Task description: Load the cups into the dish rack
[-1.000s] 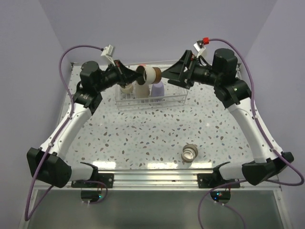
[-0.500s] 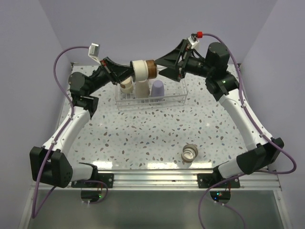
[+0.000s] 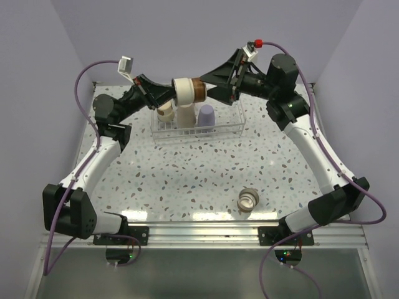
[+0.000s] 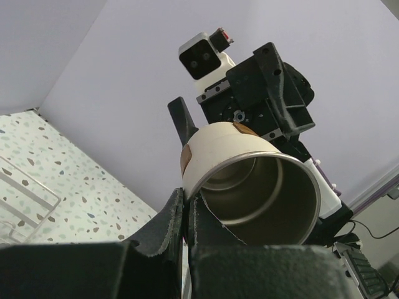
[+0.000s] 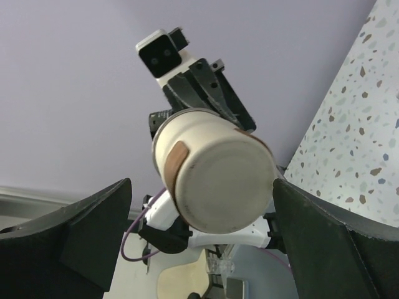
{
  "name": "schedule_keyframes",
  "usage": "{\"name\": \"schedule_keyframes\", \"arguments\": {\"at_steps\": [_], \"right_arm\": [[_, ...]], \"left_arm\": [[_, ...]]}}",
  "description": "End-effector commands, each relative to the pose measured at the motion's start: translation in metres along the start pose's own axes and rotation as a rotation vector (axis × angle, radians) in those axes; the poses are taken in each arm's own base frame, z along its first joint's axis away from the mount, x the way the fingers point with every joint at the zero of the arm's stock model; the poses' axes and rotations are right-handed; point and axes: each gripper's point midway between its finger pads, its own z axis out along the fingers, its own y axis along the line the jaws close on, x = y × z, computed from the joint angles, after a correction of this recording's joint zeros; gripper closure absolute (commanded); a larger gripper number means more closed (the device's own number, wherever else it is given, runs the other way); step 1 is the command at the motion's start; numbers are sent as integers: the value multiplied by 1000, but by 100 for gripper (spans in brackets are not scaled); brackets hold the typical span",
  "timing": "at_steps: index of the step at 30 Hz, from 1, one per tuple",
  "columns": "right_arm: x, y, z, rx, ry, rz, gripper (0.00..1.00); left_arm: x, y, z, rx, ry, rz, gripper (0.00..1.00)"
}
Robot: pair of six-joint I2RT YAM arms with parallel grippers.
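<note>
My left gripper is shut on the rim of a cream cup with a steel inside. It holds the cup on its side in the air, above the dish rack. My right gripper is open, with one finger on each side of the cup's base and not clamped on it. In the rack stand a lavender cup, a tall beige cup and a small cream cup. Another steel cup sits on the table near the front.
The speckled table ends at a metal rail along its near edge. Lavender walls close in the back and both sides. Both arms reach high over the rack from opposite sides and meet at the held cup.
Both arms rose over the last second. The left gripper lifted the cup higher above the rack and the right gripper's open fingers came round its base. Only slight motion of both grippers in the last half second.
</note>
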Motion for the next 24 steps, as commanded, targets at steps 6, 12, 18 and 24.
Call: {"name": "schedule_keyframes", "arguments": {"at_steps": [6, 12, 18, 24], "right_arm": [[12, 25, 10, -108, 56, -17, 2], [16, 18, 14, -91, 67, -26, 2], [18, 5, 15, -50, 76, -12, 2], [17, 4, 19, -56, 81, 12, 2]], "left_arm": [[-7, -1, 2, 28, -29, 20, 100], [-11, -14, 2, 82, -47, 25, 100], [-17, -31, 2, 134, -63, 45, 100], [-16, -34, 0, 150, -63, 48, 100]]}}
